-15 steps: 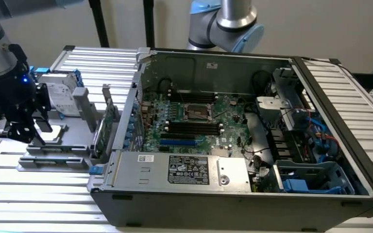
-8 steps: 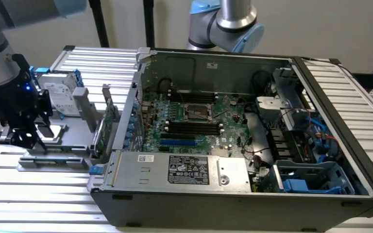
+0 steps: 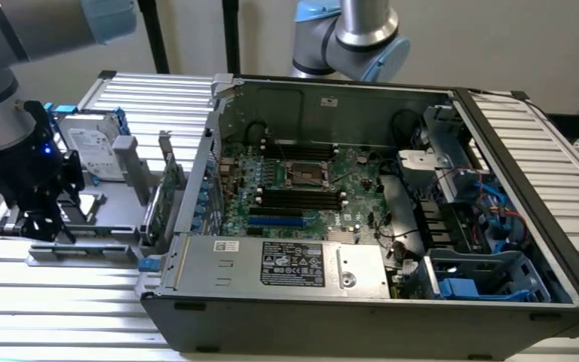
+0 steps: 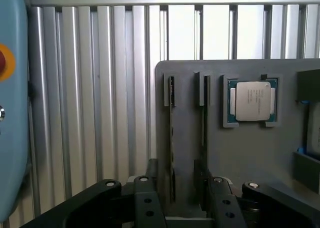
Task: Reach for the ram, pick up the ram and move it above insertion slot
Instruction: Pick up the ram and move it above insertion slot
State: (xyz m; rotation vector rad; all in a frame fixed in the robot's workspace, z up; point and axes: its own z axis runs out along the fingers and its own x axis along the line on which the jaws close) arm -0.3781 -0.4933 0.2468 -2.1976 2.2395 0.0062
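Your pincer (image 3: 40, 225) is hanging open at the exterior view's left. It is sitting low over the gray holder tray (image 3: 99, 253), which is lying on the ribbed metal worktop (image 3: 68, 302) beside the open computer case (image 3: 370, 317). Its 2 fingers (image 4: 145, 203) are standing wide apart and gripping nothing.

In the wrist view, the ram (image 4: 171, 138) is standing on edge in a slot of the tray, showing you just its thin edge. It is sitting in the gap between the fingers, closer to 1 of them, and you cannot tell whether that finger is touching it. A 2nd thin board (image 4: 205, 123) is standing on edge in the neighbouring slot, parallel to the ram and close by the other finger. A processor chip (image 4: 251, 101) is lying flat in its own pocket of the tray, just beside that 2nd board.

In the exterior view, a silver hard drive (image 3: 93, 151) is standing at the tray's far end. A larger green card (image 3: 166, 188) is standing upright near the case wall. Inside the case, the motherboard (image 3: 350, 170) is lying flat. Its black memory slots (image 3: 300, 200) are running across the middle, well apart from the pincer.
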